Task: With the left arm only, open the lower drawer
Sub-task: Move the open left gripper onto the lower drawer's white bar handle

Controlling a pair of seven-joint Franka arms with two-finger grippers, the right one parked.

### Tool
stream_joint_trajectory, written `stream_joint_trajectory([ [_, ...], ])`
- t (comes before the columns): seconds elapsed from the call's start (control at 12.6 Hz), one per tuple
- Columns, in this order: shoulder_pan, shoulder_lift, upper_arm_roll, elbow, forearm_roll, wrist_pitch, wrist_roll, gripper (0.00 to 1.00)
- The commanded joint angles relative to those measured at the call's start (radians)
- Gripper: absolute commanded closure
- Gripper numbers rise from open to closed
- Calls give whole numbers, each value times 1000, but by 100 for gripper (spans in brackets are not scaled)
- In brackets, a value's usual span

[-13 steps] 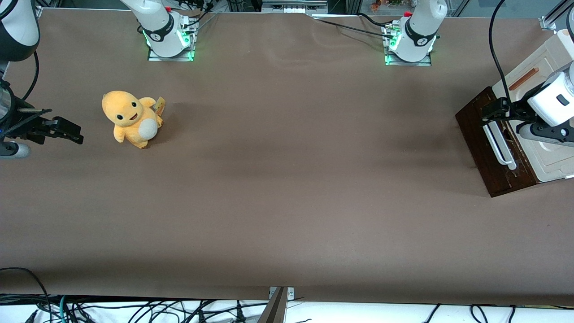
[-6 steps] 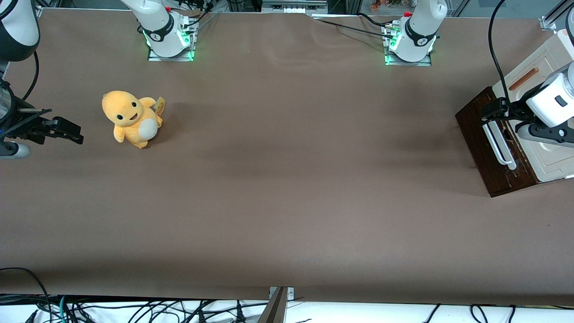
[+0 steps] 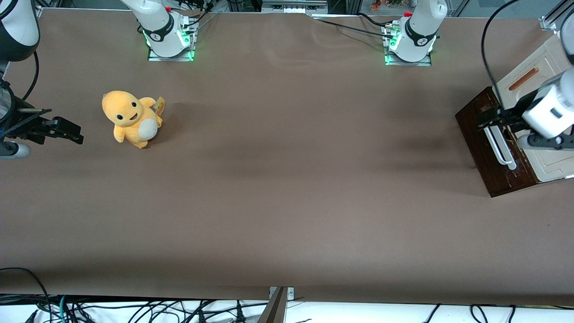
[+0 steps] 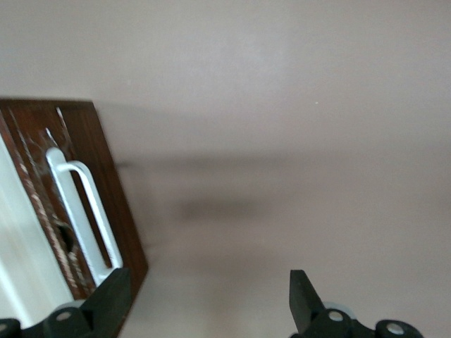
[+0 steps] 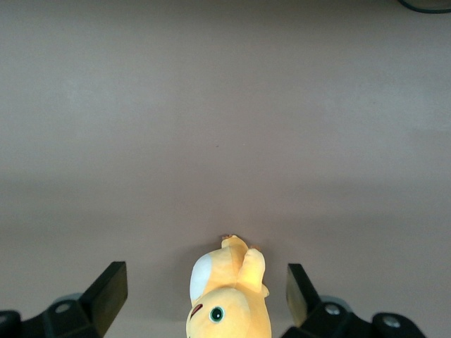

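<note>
The lower drawer (image 3: pixel 482 148) has a dark brown wood front and a long white bar handle (image 3: pixel 499 146). It stands at the working arm's end of the table, and none of its inside shows. My left arm's black gripper (image 3: pixel 487 120) hovers over the end of the handle that is farther from the front camera. In the left wrist view the gripper (image 4: pixel 208 290) is open, with only bare table between its fingertips. One fingertip (image 4: pixel 113 292) lies close beside the drawer front (image 4: pixel 106 176) and the handle (image 4: pixel 79 211).
The cream cabinet top has a recessed panel with a thin brown slot handle (image 3: pixel 523 79) and sits above the drawer. A yellow plush toy (image 3: pixel 132 119) stands toward the parked arm's end. Two arm bases (image 3: pixel 410 42) (image 3: pixel 168 38) are fixed farthest from the front camera.
My gripper and wrist have come down slightly, over the handle's end. The drawer has not moved.
</note>
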Motion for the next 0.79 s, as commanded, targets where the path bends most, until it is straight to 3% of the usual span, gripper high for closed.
stream_joint_trajectory([
  [0.0, -15, 105, -49, 18, 100, 5, -140, 0],
  [0.4, -38, 336, -182, 1, 525, -6, -515, 0],
  [0.71, -38, 457, -187, -62, 843, -86, -643, 0],
])
